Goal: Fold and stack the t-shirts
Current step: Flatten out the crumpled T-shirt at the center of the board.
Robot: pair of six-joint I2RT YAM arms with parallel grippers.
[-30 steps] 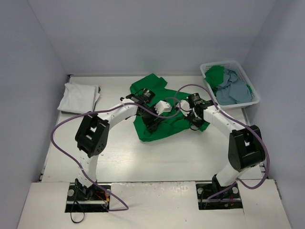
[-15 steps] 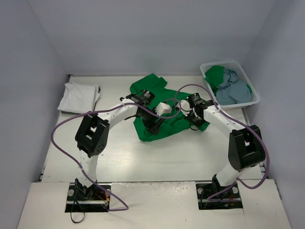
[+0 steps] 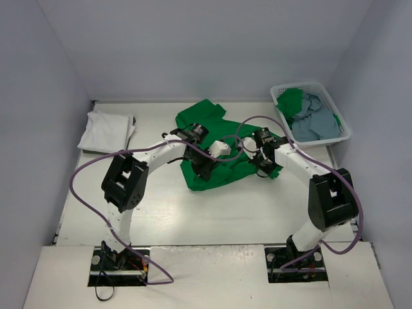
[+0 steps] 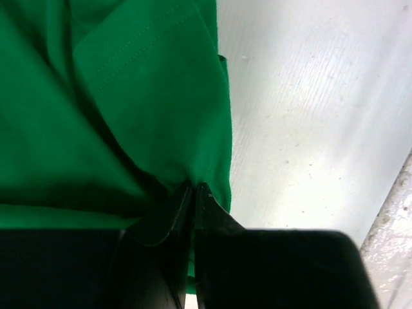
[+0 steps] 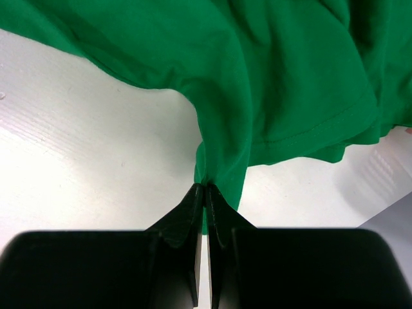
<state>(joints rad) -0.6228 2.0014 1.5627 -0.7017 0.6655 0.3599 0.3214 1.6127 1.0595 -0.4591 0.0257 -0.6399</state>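
A bright green t-shirt lies crumpled in the middle of the table. My left gripper is shut on its near left part; in the left wrist view the jaws pinch a fold of the green cloth. My right gripper is shut on the shirt's right edge, and in the right wrist view the green cloth bunches into the tips. A folded white t-shirt lies at the far left. A dusty blue-grey t-shirt sits in the basket.
The white slotted basket stands at the far right corner, also holding some green cloth. Purple cables loop off both arms. Walls close the table on three sides. Bare tabletop lies between the shirt and the arm bases.
My left gripper has shut on the green shirt; it was open before. Its wrist shifted slightly left. The right gripper has kept its hold on the shirt.
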